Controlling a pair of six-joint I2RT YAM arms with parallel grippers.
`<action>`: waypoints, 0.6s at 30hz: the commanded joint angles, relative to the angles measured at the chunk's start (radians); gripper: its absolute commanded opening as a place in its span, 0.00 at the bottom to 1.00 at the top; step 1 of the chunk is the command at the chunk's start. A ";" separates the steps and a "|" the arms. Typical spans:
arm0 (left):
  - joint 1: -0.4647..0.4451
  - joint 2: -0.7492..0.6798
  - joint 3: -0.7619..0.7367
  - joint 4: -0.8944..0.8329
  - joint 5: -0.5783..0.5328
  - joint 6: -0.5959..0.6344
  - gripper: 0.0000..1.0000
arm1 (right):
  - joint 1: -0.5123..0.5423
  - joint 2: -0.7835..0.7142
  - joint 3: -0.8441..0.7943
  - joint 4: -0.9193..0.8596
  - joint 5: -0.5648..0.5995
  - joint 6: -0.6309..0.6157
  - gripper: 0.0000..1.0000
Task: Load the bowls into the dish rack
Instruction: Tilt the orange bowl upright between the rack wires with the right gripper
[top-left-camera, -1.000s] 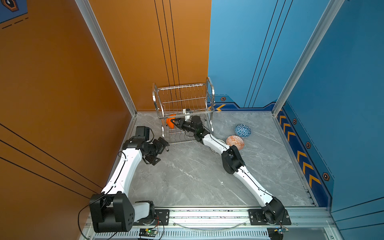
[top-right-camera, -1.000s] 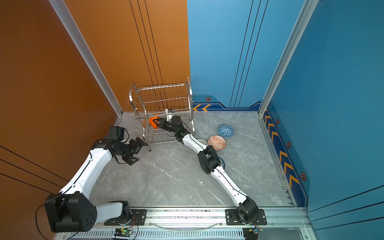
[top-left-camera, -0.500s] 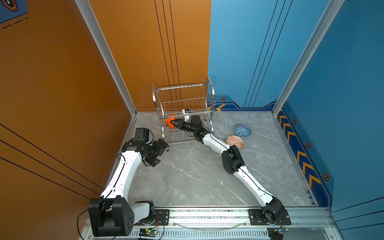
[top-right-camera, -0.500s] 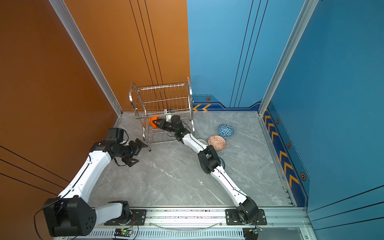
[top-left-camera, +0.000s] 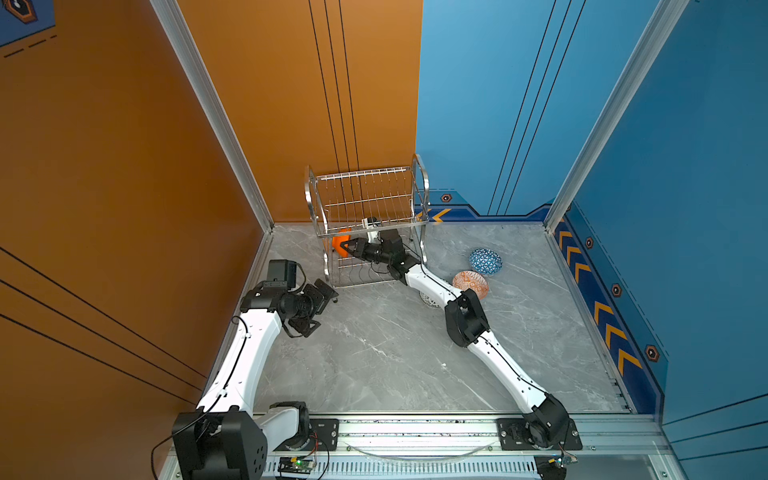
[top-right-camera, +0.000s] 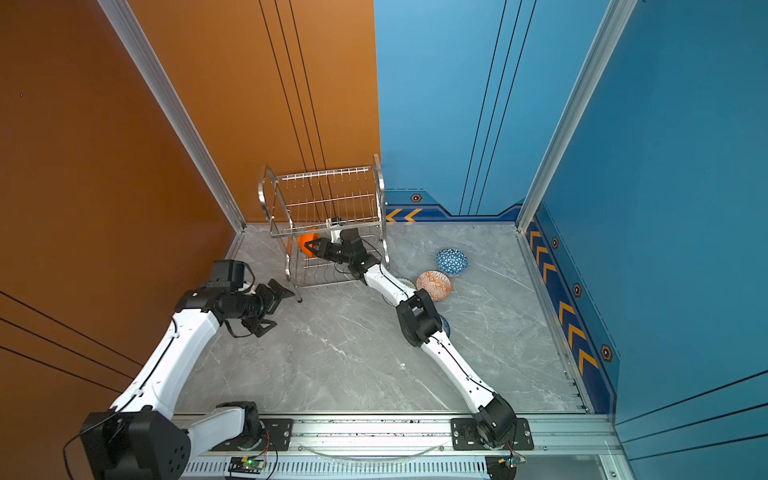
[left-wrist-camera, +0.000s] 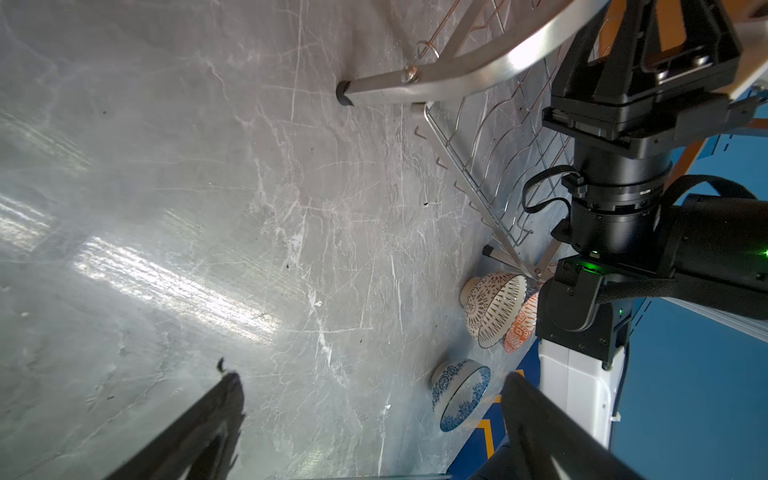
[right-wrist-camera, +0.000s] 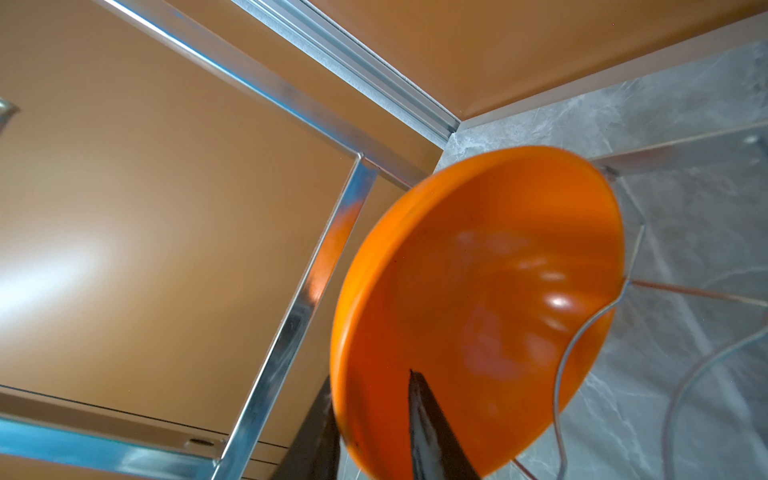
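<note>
Mid-frame, my right claw (top-left-camera: 348, 246) straddles the rim of the orange bowl (top-left-camera: 336, 241) inside the rack (top-left-camera: 424, 183); I can't tell if it grips. My left claw (top-left-camera: 326, 311) is wide open and empty. Four patterned bowls (top-left-camera: 485, 261) wait outside.

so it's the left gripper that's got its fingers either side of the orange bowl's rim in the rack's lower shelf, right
No, it's the right gripper with its fingers either side of the rim of the orange bowl in the lower shelf of the dish rack; the right wrist view shows it.
</note>
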 joint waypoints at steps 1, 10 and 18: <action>0.013 -0.018 -0.019 -0.024 -0.003 -0.003 0.98 | -0.001 -0.036 -0.007 -0.099 0.019 -0.035 0.31; 0.021 -0.019 -0.018 -0.024 0.011 0.005 0.98 | 0.004 -0.062 -0.013 -0.146 0.020 -0.078 0.33; 0.024 -0.028 -0.021 -0.024 0.020 0.010 0.98 | -0.001 -0.100 -0.034 -0.157 0.024 -0.094 0.35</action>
